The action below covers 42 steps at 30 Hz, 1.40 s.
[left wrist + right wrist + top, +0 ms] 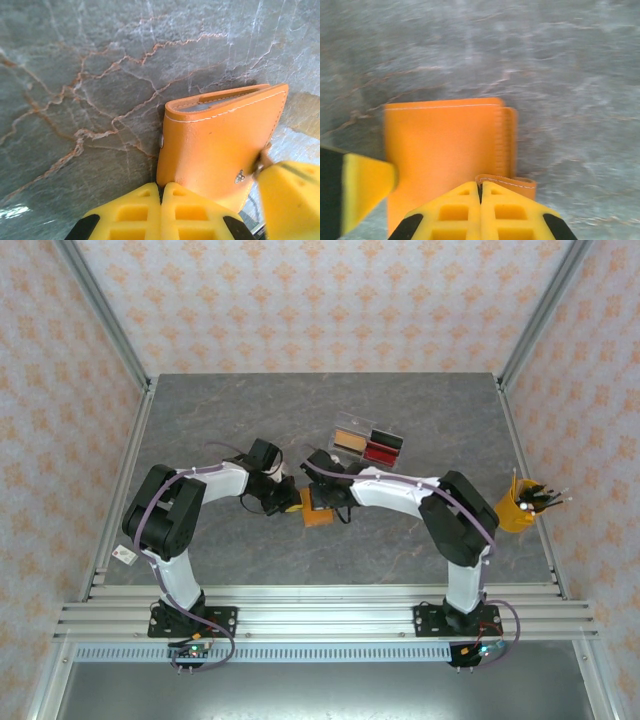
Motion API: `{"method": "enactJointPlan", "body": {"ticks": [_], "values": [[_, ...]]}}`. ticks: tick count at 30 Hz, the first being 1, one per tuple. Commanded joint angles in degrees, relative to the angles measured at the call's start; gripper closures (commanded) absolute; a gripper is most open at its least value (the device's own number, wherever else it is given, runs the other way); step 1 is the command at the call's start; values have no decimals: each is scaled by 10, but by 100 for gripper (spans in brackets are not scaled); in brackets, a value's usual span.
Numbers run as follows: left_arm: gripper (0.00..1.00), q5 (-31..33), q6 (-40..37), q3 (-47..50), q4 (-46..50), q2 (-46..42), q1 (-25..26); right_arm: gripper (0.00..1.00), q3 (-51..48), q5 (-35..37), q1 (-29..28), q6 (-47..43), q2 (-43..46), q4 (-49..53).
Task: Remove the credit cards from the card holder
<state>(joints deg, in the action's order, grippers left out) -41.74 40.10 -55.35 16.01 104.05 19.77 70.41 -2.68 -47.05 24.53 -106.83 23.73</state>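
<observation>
From above, my two arms meet at the middle of the grey, veined stone-look table [220, 420], and the small flat orange leather-look card holder [318, 515] lies between my left hand [290, 506] and my right hand [322, 502]. Beyond them lies a clear plastic case [368, 443] with tan, black and red blocks, and a yellow cup [515, 510] of pens stands well apart at the right edge. In my left wrist view the card holder [220, 145] is smooth, with white stitching along a rounded edge and a small metal snap. A sliver of pale blue-grey credit card [205, 106] shows in its far opening. My left hand's ribbed yellow fingers [135, 212] are clenched together, with their tips against the holder's near edge. In my right wrist view the holder [445, 145] lies flat, with stacked layers at its right side. My right hand is clenched too, its tips at a curled orange flap [512, 182]; I cannot tell whether it pinches it.
</observation>
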Motion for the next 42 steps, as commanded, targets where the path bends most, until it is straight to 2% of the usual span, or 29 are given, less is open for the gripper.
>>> {"method": "enactJointPlan", "body": {"ticks": [1,11,15,17,22,27,30,36,42], "values": [[98,83,-14,18,71,24,-13,100,-30,49,27,36,33,11],[96,73,-26,-3,88,17,-16,98,-39,16,40,45,47,10],[87,63,-24,-27,97,9,-16,84,-25,6,42,43,27,23],[80,61,-17,-39,99,2,-16,77,-19,0,43,43,18,25],[65,67,-13,-67,117,-21,-16,71,-8,-5,43,48,4,29],[51,107,-15,-83,151,-53,-17,73,-7,-14,44,52,-5,22],[42,139,-15,-80,170,-77,-24,77,-8,-18,45,52,-6,15],[31,168,-12,-45,179,-131,-71,91,-10,-24,46,41,4,10],[11,213,-27,-12,195,-201,-114,92,-7,-44,40,2,59,7]]}}
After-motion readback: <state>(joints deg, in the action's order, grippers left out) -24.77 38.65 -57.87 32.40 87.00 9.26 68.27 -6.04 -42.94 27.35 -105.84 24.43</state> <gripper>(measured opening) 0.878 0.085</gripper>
